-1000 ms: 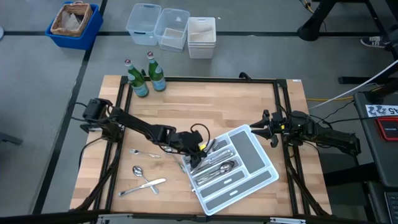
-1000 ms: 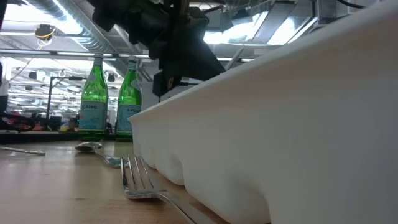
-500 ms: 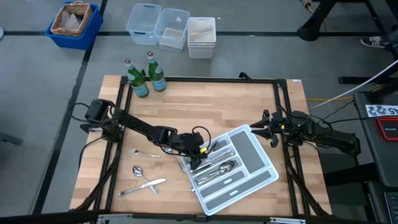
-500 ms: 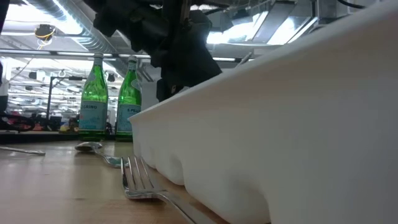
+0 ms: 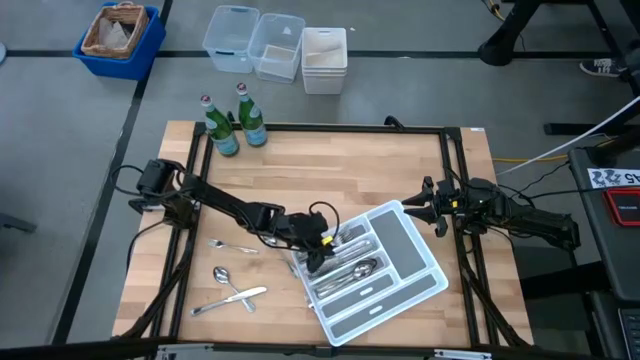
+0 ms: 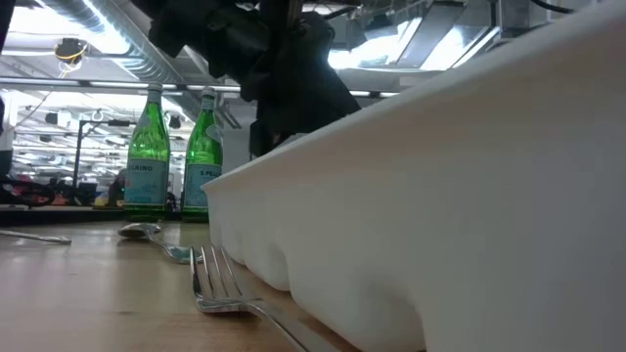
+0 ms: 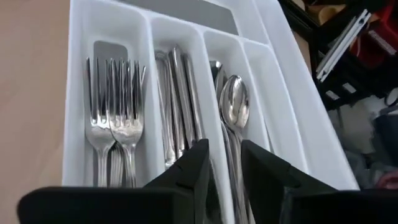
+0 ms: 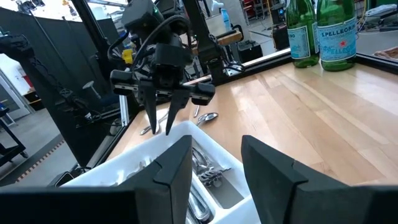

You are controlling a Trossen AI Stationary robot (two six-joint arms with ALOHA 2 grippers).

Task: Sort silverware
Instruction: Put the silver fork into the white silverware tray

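- The silverware is slim, bright, mirror-like metal, each piece much shorter than the white divided tray (image 5: 385, 275) that lies slantwise on the wooden counter (image 5: 340, 170).
- In the left wrist view the tray's long slots hold sorted pieces: forks (image 7: 115, 124) lie side by side in one slot with tines together, plain handles (image 7: 177, 93) fill the next, and a spoon (image 7: 234, 109) lies bowl up in the slot beside that.
- Loose pieces lie on the counter beside the tray: a small spoon (image 5: 222, 274), a longer piece (image 5: 232, 299) near the counter's front, another (image 5: 231, 245) just past them, and a fork (image 6: 220, 284) right against the tray's wall.
- The left claw (image 5: 318, 255) hangs over the tray's end above the filled slots, its fingers (image 7: 196, 171) a little apart with nothing between them.
- The right claw (image 5: 432, 206) waits past the tray's far corner, fingers (image 8: 180, 162) partly open and empty.
- Two green glass bottles (image 5: 233, 125) stand upright at the counter's far left corner.
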